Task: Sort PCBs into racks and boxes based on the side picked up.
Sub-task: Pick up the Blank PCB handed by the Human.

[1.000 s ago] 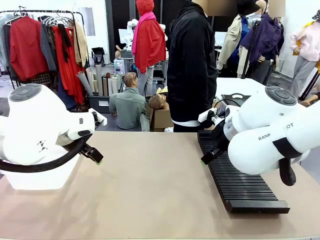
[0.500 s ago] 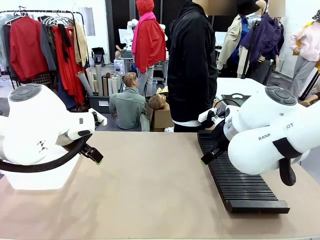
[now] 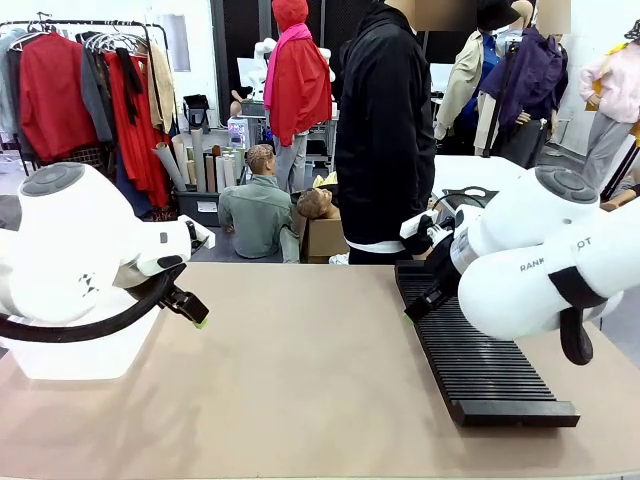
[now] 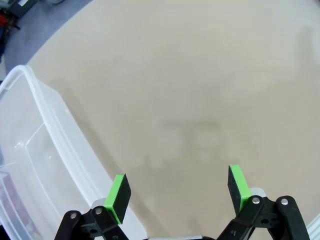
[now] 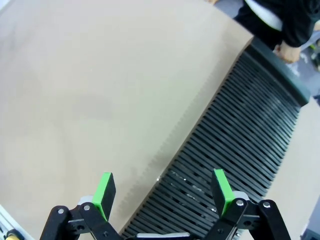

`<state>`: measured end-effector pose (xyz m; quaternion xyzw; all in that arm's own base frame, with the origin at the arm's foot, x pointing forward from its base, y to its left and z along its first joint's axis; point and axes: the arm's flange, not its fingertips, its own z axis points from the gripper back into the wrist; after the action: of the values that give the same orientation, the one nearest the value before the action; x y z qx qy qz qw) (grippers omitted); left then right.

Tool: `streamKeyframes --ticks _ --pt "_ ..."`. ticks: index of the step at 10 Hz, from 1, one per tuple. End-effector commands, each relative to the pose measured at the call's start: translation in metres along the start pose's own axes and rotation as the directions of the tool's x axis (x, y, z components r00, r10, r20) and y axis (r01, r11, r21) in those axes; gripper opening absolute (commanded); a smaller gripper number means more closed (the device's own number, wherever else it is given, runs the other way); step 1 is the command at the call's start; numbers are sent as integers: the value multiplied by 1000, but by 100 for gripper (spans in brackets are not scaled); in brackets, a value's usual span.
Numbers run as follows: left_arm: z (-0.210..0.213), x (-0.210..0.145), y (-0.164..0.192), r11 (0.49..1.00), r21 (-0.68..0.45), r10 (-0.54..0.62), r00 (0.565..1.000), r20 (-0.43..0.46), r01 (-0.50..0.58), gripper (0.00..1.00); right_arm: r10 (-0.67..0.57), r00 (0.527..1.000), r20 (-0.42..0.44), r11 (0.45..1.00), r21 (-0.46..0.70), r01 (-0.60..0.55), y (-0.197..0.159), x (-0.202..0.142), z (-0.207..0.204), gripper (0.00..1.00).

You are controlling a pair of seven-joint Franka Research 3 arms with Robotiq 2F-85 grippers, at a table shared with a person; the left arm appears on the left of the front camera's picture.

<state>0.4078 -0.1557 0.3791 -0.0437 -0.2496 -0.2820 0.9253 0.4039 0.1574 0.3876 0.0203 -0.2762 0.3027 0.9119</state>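
Note:
No PCBs are in view. The black slotted rack (image 3: pixel 490 375) lies on the right side of the table, running from the far edge toward me. In the right wrist view my right gripper (image 5: pixel 163 191) hangs open and empty above the rack's (image 5: pixel 240 145) left edge. The clear plastic box (image 3: pixel 75 355) stands at the left, partly behind my left arm. My left gripper (image 4: pixel 178 189) is open and empty over bare tabletop, just right of the box's rim (image 4: pixel 55 125). From the front, one green-tipped finger of each shows: the left gripper (image 3: pixel 195 312) and the right gripper (image 3: pixel 415 308).
A person in a black jacket (image 3: pixel 385 130) stands at the table's far edge, with one hand (image 5: pixel 287 50) near the rack's far end. The tan tabletop (image 3: pixel 300 370) stretches between box and rack.
Both arms have barely moved. Both grippers stay open and empty, and the rack and box have not moved.

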Motion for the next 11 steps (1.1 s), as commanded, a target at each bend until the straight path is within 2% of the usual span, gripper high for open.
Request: streamKeyframes --ticks 1,3,5,7,9,10,11 --pt "17 13 29 993 -115 22 1000 -11 -23 100 0 1000 6 997 79 0 -31 13 23 100" --pt "32 22 60 986 -149 67 998 -15 -68 100 -28 999 15 982 185 25 -53 22 33 100" --pt "51 35 100 969 -226 96 995 -24 -99 100 -50 998 27 970 241 42 -81 31 44 100" --pt "73 47 129 943 -321 81 996 -26 -85 100 -64 998 25 947 317 53 -109 38 52 100" --pt "89 51 159 899 -428 93 995 -20 -93 100 -104 995 -13 921 376 101 -141 35 59 100" --pt "100 47 170 879 -464 112 993 -31 -113 100 -168 986 1 900 409 153 -156 29 65 100" --pt "113 41 182 846 -519 138 990 0 -119 100 -223 975 18 881 431 194 -167 20 73 100"
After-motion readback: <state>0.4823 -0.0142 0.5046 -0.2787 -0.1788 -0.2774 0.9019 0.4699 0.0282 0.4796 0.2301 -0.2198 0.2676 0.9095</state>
